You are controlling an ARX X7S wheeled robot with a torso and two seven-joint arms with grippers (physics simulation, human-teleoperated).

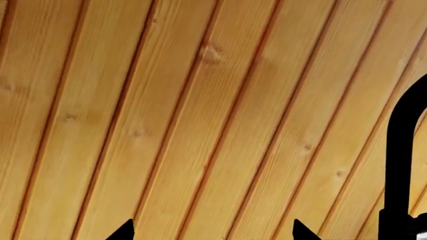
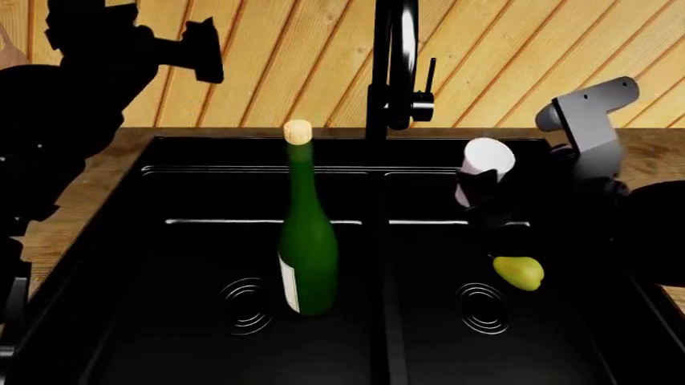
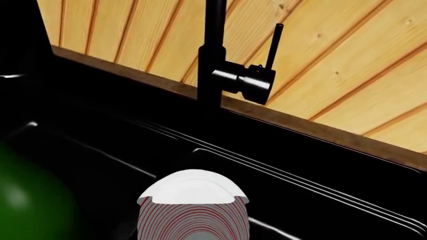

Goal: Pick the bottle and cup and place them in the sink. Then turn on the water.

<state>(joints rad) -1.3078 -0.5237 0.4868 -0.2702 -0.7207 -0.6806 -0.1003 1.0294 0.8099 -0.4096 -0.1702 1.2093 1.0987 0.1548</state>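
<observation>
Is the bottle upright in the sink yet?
Yes. The bottle stands upright in the sink's left basin, cork up, beside the drain, no hand touching it.

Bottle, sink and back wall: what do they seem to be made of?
The tall dark-green bottle looks like glossy glass, given its bright highlights, with a tan cork-like stopper. The black double-basin sink appears matte, perhaps composite or coated metal; only its edges glint. The back wall looks like varnished pine planks, showing knots and grain.
</observation>
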